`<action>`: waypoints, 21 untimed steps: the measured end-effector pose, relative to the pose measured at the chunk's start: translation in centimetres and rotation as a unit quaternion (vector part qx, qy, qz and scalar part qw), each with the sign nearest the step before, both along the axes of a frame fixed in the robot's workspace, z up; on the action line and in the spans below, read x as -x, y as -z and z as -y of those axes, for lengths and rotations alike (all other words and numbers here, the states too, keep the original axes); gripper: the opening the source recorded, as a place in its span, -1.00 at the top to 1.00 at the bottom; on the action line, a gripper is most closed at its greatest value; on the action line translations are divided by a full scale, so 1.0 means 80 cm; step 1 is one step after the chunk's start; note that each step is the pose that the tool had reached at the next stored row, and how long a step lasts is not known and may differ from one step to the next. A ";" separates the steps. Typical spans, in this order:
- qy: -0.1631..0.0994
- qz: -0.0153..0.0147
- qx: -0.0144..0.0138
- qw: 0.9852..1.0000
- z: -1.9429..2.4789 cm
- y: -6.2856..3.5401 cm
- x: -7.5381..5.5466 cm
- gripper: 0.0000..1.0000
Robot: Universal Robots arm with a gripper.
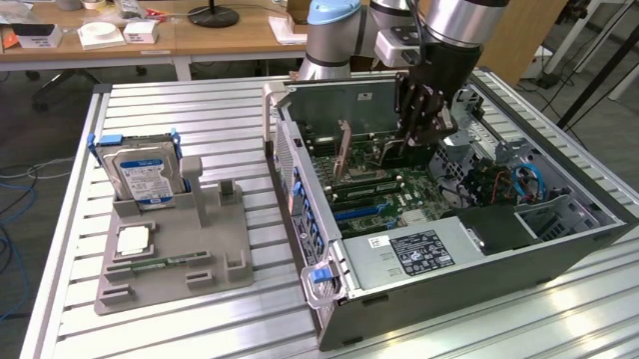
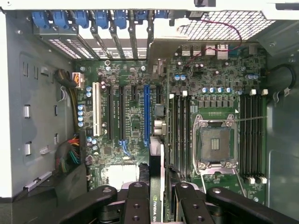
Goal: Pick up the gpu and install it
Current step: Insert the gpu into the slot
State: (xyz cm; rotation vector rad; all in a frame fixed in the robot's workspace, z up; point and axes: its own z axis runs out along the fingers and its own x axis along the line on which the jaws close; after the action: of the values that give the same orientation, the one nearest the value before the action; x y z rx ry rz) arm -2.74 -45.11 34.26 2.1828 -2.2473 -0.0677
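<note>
Tool (image 1: 424, 138) hangs inside the open grey metal computer case (image 1: 559, 250) on the slatted aluminium surface (image 1: 200, 105), jaws clamped on the thin dark gpu card (image 1: 343, 149) standing upright at its nine o'clock. From the wrist, the tool (image 2: 159, 196) grips the gpu (image 2: 156, 163) edge-on above the green motherboard (image 2: 135, 116).

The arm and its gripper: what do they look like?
The arm is a silver-grey tube with a light blue joint cap. The gripper is black, with bolted link bars and dark fingers. A white block sits at the wrist.
</note>
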 end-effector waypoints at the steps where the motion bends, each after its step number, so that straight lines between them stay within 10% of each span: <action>1: 0.000 0.000 0.000 1.000 0.0011 0.000 0.000 0.48; 21: 0.000 0.000 0.000 1.000 0.0084 0.018 0.007 0.48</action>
State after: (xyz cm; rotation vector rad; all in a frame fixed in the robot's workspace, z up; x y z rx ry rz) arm -3.31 -45.78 32.78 2.1828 -2.2474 -0.0676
